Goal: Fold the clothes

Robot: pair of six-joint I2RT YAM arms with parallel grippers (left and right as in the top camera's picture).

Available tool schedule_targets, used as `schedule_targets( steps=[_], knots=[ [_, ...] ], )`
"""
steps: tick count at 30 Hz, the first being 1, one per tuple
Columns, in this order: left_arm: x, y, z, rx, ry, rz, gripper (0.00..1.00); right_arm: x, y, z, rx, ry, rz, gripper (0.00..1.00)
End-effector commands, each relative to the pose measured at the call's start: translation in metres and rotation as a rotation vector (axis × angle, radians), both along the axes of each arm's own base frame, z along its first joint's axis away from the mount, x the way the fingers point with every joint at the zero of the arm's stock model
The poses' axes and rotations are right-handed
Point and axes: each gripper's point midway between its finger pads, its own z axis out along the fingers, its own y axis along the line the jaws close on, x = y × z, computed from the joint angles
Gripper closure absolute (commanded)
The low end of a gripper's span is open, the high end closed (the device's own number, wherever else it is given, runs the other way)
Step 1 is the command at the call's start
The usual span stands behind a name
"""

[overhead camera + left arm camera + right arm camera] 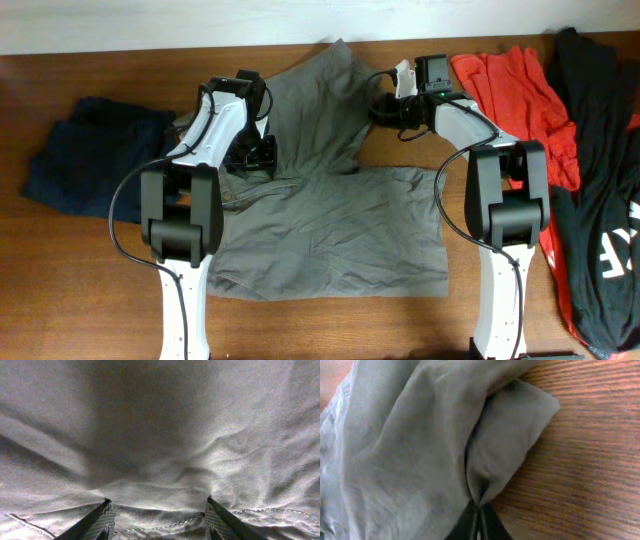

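Tightly, right claw (pixel 477 511) pinches the shorts (pixel 330 230); left claw (pixel 158 502) spread above.

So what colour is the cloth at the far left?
The cloth is dark navy, seen best from overhead.

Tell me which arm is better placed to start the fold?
Right: the right gripper is shut on a fold of the shorts; the left gripper stands open over the cloth, gripping nothing.
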Motion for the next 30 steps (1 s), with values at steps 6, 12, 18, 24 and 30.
schedule_targets(
  steps=[6, 12, 18, 24, 30],
  knots=[
    [-0.006, 0.003, -0.019, 0.019, 0.045, -0.013, 0.42, -0.018, -0.039, 0.011, -0.03, 0.109, -0.067, 0.96],
    [-0.005, 0.003, -0.02, 0.018, 0.04, -0.013, 0.42, -0.06, -0.139, 0.045, -0.296, 0.261, -0.328, 0.96],
    [-0.004, 0.003, -0.02, 0.017, 0.036, -0.013, 0.42, -0.082, -0.147, 0.041, -0.339, 0.337, -0.305, 0.83],
    [-0.005, 0.003, -0.02, 0.018, 0.041, -0.013, 0.42, -0.078, -0.158, 0.041, -0.364, 0.327, -0.352, 0.73],
    [-0.003, 0.003, -0.02, 0.017, 0.034, -0.013, 0.42, -0.057, -0.148, 0.04, -0.3, 0.256, -0.336, 0.62]
  ],
)
